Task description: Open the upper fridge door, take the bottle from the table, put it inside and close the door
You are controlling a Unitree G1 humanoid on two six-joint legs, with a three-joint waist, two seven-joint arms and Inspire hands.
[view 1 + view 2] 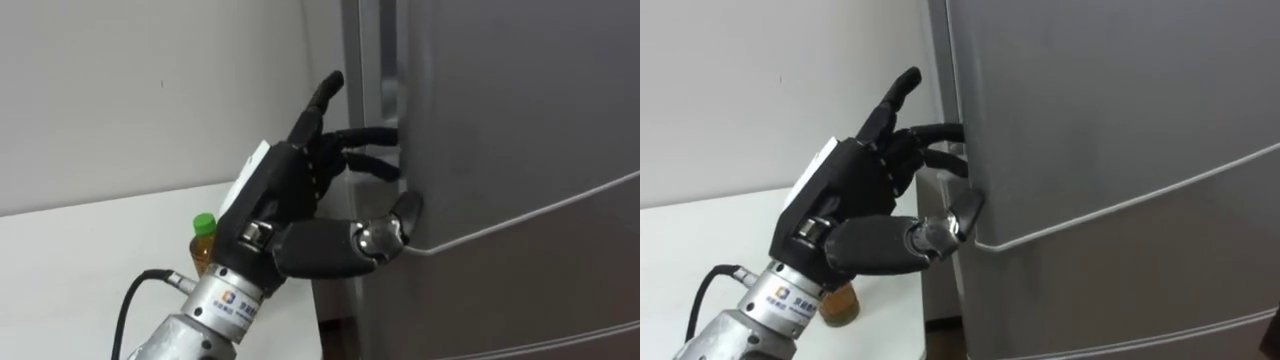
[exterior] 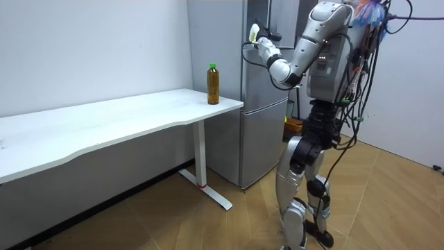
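Bottle stands upright on the white table, at the end nearest the fridge, untouched. Left hand is raised in front of it, fingers hooked round the edge of the slightly open upper door, thumb pressed on its face. Robot stands facing the fridge.

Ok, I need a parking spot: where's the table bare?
The white table is bare left of the green-capped amber bottle in the room view. Crowded: the grey fridge door edge, where the left hand grips.
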